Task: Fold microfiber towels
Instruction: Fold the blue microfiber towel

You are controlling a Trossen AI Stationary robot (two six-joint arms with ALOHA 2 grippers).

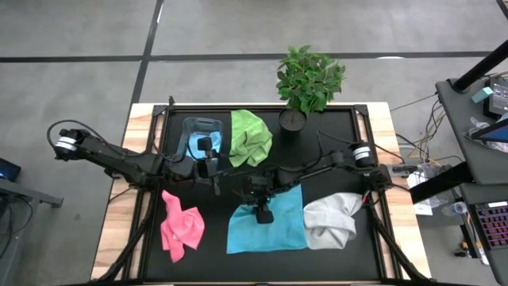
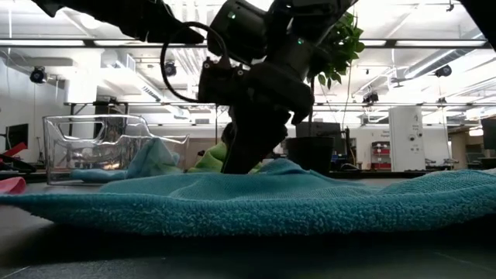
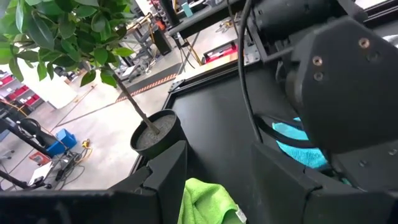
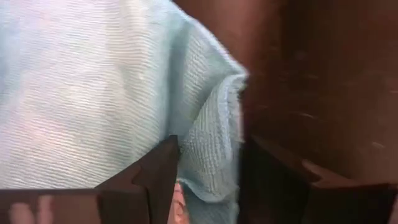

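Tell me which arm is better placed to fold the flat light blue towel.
Right. The right gripper is down on the flat light blue microfiber towel, fingers straddling its edge. The left gripper is open beside the clear bin.

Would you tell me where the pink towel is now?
In the high view, the pink towel lies crumpled front-left on the mat, left of the blue towel.

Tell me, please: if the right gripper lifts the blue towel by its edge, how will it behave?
The blue towel lies flat with a soft rumpled edge, so it would probably drape limply. It looks thin, so likely light. Its looped pile should grip well between the right gripper fingers, which straddle that edge.
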